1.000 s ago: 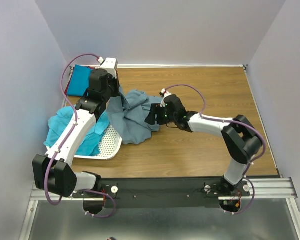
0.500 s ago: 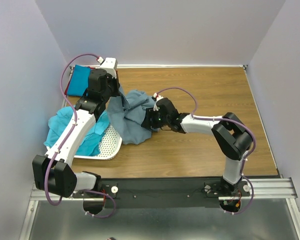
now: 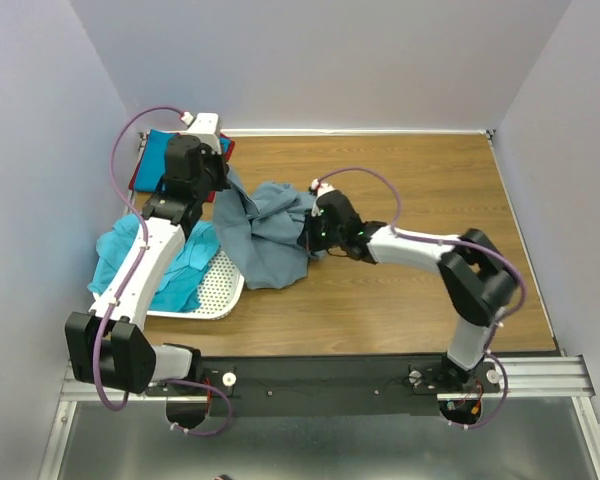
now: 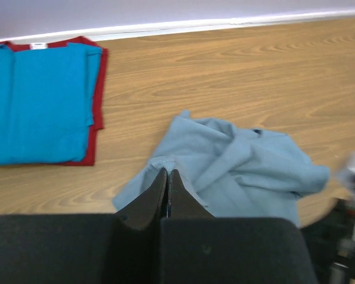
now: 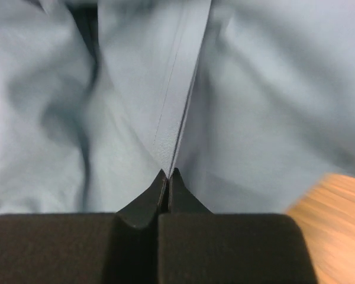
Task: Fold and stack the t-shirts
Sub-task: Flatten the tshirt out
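Grey-blue shirt point(image 3: 265, 235) is seen crumpled on the wooden table point(image 3: 430, 190), left of centre, its near edge touching the white basket point(image 3: 223, 288). Left gripper point(image 4: 167, 176) is clenched on a raised edge at the shirt's far-left side, with the cloth pinched between the tips. Right gripper point(image 5: 167, 176) is closed tight on a stitched hem band at the shirt's right side. Both grasps are judged made; nothing is spread yet.

Blue shirt point(image 4: 38, 100) is found folded flat upon the red shirt point(image 4: 98, 127) in the far-left corner, so a stack is begun. Turquoise shirt point(image 3: 170, 275) is draped unfolded over the basket.

Step in hand: the grey-blue shirt is gripped for flattening. The next move is judged to call for the two held points to be lifted and drawn apart, so that the bunched folds are pulled out and the shirt can be laid flat. Which corner or sleeve each grip holds cannot be told.
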Controlling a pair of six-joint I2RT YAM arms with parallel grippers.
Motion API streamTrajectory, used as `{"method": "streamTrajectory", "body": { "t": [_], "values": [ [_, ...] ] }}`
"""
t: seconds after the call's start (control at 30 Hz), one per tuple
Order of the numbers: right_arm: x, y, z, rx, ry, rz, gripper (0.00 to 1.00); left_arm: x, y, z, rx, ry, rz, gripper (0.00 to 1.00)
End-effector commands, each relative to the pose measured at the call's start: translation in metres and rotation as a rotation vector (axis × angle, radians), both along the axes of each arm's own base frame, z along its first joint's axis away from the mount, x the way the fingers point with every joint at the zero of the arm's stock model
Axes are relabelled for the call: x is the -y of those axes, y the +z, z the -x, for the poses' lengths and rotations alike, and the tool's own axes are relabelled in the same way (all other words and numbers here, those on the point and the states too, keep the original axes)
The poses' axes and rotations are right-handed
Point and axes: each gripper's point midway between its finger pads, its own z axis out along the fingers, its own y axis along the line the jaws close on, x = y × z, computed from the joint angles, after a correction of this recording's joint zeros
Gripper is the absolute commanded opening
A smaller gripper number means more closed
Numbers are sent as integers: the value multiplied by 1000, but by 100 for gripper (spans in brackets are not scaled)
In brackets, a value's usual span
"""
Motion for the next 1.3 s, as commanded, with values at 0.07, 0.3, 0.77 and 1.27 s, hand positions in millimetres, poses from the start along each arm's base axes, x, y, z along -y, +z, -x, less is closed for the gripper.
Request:
{"method": "streamTrajectory", "body": {
  "t": [0.07,0.3,0.77,1.27],
  "values": [
    [125,122,-51,315,-323,168,0,-33,45,-11,112,32,84,0],
    [280,248,-73,548,-665,247,0,-54,118,-9,265,95,105,0],
    [314,126,-16,288,-811,299,1,-89,71,5,232,241,29,0],
    [292,48,11,48,-728,269,1,-90,55,0,179,238,7,0]
  ]
}}
